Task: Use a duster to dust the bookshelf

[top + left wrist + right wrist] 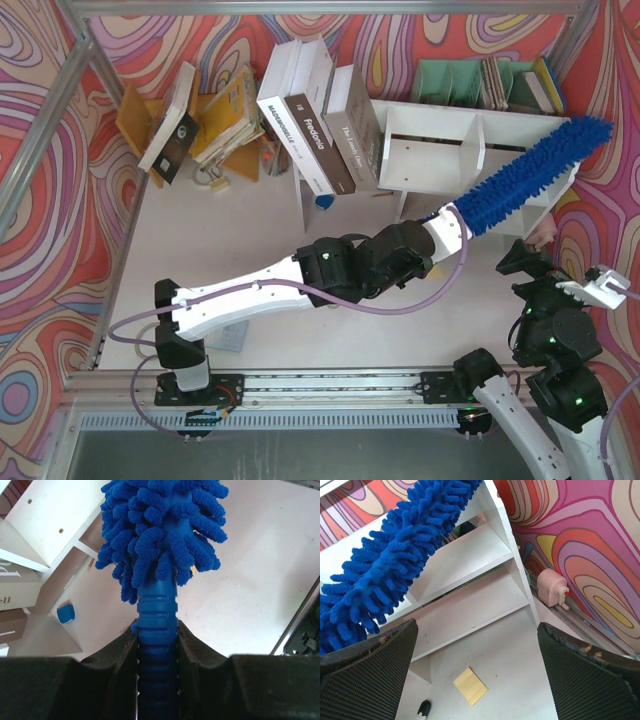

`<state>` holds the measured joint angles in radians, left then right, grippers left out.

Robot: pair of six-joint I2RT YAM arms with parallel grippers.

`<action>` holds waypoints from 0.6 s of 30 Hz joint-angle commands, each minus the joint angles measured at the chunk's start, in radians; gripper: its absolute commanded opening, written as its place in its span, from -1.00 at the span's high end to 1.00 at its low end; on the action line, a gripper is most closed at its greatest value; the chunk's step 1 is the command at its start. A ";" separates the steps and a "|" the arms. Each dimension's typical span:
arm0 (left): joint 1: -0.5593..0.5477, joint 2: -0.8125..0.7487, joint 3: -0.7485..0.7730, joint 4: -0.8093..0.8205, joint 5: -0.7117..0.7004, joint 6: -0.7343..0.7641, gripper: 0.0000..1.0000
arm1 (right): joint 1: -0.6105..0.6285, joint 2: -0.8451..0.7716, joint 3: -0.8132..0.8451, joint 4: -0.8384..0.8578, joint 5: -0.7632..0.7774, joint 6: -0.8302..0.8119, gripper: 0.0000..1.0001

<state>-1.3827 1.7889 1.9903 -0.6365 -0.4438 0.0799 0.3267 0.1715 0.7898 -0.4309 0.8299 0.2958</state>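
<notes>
Swirly walls [40, 120] surround white table [240, 230]; left fingers [122, 667] clamp duster [530, 175], right fingers [590, 680] gape empty.

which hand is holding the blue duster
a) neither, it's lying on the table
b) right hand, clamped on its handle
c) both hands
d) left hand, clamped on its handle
d: the left hand is shut on the ribbed handle of the duster, while the right hand stands open with nothing between its fingers.
</notes>
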 commanded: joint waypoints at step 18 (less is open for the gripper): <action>0.080 -0.189 -0.171 0.204 -0.143 0.000 1.00 | -0.004 -0.006 -0.012 0.027 0.009 -0.001 -0.82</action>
<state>-1.3205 1.6081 1.7985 -0.4835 -0.5461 0.1001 0.3267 0.1715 0.7811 -0.4286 0.8299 0.2958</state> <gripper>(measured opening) 0.343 0.910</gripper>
